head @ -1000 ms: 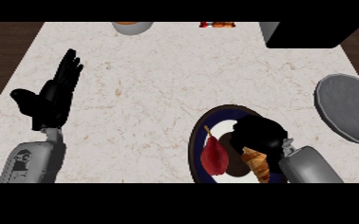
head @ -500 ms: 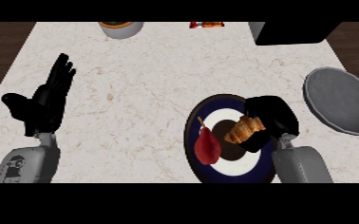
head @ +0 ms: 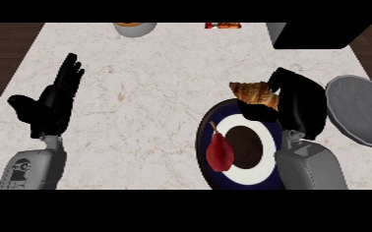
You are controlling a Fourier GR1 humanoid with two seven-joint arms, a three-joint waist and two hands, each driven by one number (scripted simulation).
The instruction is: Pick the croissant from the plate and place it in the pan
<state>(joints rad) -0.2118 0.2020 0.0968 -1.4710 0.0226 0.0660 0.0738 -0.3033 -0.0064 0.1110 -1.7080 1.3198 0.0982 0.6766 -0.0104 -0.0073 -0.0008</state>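
The croissant (head: 254,94) is lifted off the plate (head: 210,128), at its 12 o'clock rim; the pan (head: 352,108) at 3 o'clock waits. The right hand (head: 298,103) has fingers curled round the croissant. The left hand (head: 54,101) rests open, fingers straight, touching nothing

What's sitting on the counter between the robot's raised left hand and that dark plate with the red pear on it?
Nothing: in the head view the stretch between the left robot hand and the plate is bare marble counter.
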